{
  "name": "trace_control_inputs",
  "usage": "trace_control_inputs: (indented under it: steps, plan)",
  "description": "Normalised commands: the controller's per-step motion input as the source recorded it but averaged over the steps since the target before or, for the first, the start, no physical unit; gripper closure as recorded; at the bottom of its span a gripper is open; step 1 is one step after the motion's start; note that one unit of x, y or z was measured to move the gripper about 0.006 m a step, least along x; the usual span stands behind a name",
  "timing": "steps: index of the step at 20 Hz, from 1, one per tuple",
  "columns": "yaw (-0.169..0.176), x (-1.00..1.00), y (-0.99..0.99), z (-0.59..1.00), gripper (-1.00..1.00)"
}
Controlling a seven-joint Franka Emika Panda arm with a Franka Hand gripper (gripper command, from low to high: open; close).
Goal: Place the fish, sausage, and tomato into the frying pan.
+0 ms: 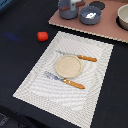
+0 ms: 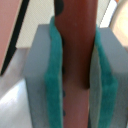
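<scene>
- A small glossy red tomato (image 1: 42,36) sits on the dark tabletop (image 1: 20,55), towards the exterior view's left, just off the far left corner of the pale woven placemat (image 1: 40,82).
- On the placemat lies a round tan plate (image 1: 68,65), with an orange-handled fork (image 1: 65,80) on its near side and an orange-handled knife (image 1: 77,56) on its far side.
- Farther back, a pinkish board (image 1: 107,30) carries a tall grey pot (image 1: 68,9) and, beside it, the round shallow blue-grey frying pan (image 1: 90,15), which holds a small white piece that may be the fish (image 1: 90,15); it is too blurred to say for sure.
- At the exterior view's right edge stands a cream-coloured bowl (image 1: 123,17).
- In the wrist view, the gripper (image 2: 77,75) has its teal-padded grey fingers (image 2: 52,75) pressed against both sides of the thin reddish-brown sausage (image 2: 77,50), pinching it between them.
</scene>
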Motion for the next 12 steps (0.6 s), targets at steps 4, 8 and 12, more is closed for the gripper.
trace_control_inputs:
  steps: [4,8,12]
  plan:
    - [0.0,0.75,0.8,0.19,1.0]
    - [0.0,0.77,0.8,0.05,1.0]
    - [0.0,0.77,0.8,0.02,1.0]
